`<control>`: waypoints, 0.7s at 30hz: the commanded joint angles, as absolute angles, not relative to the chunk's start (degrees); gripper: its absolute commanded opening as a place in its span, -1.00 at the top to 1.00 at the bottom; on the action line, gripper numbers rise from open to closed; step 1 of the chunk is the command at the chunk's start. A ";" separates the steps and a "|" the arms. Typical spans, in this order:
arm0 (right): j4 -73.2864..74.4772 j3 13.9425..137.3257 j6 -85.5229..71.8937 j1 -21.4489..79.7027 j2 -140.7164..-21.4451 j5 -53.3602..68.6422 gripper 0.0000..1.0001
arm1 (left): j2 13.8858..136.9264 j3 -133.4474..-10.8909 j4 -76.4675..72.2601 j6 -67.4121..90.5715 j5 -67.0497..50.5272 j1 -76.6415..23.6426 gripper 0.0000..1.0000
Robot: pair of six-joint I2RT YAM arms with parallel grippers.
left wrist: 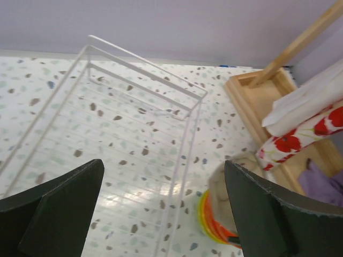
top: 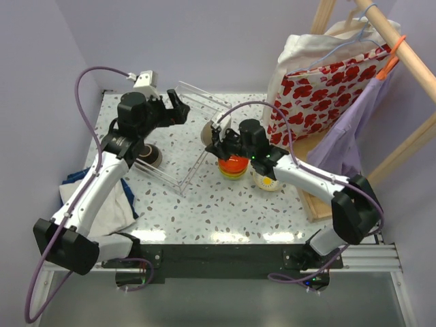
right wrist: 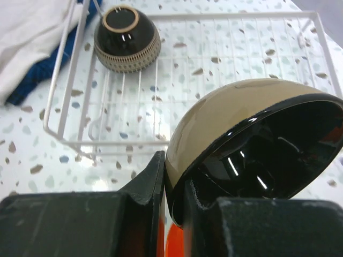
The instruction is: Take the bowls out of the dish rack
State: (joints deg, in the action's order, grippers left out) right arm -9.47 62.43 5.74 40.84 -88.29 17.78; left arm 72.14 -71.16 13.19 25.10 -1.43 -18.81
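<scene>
Tan bowl (right wrist: 225, 115): tipped on edge, its glossy black inside facing your right wrist camera, held just above the stacked bowls (top: 233, 167) near the middle of the table (top: 204, 211). The fingers of the right gripper (right wrist: 174, 187) are clamped on its rim. Dark brown bowl (right wrist: 127, 38): upside down, with a ribbed band, in the near-left corner of the dish rack (right wrist: 107, 143), whose long axis runs from the table's far edge toward its near edge. You see the left gripper (left wrist: 163, 182) spread wide above the rack.

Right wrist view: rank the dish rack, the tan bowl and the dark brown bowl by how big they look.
1. dish rack: spans nearly the whole frame.
2. tan bowl: fills the lower right, very near the camera.
3. dark brown bowl: smallest, but farther off; true bowl sizes unsure.
</scene>
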 commanded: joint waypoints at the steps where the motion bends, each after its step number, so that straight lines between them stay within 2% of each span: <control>1: -0.20 63.63 10.98 40.96 -78.76 10.04 1.00 | 69.70 -70.33 16.61 14.69 10.88 -18.72 -1.00; 10: 25.29 62.05 9.23 41.04 -65.92 0.97 1.00 | 67.41 -60.83 13.89 7.21 24.16 -19.95 -1.00; 14: 34.60 62.40 6.86 40.96 -64.16 -1.58 1.00 | 67.59 -58.54 11.78 4.05 29.78 -22.14 -1.00; 21: 44.90 64.42 4.84 41.66 -66.44 -1.76 1.00 | 68.20 -55.55 9.41 2.90 31.90 -24.08 -1.00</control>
